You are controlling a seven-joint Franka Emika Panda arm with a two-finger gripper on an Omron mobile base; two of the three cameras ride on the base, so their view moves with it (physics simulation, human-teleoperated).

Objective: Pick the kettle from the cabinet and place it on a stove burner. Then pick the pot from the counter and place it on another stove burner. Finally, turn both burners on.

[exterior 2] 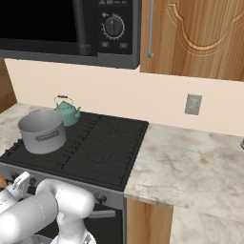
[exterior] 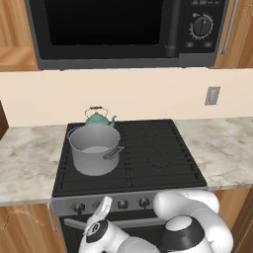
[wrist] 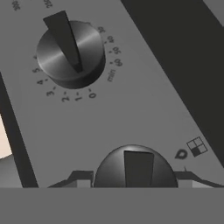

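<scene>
End effector at knob (dark, round)

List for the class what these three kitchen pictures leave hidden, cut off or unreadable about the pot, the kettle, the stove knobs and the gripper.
- Kettle: lower body hidden behind the pot in the left base view.
- Stove knobs: too small in the left base view to read their settings.
- Gripper: fingertips barely show either side of a knob in the hand view, cut by the bottom band; open or shut unclear.
- Cabinet: cut off by the right base view's top edge.

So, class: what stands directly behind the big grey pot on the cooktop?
The teal kettle stands behind the pot on the rear grate of the stove. Its lid, handle and spout show; the pot's rim hides its base.
</scene>
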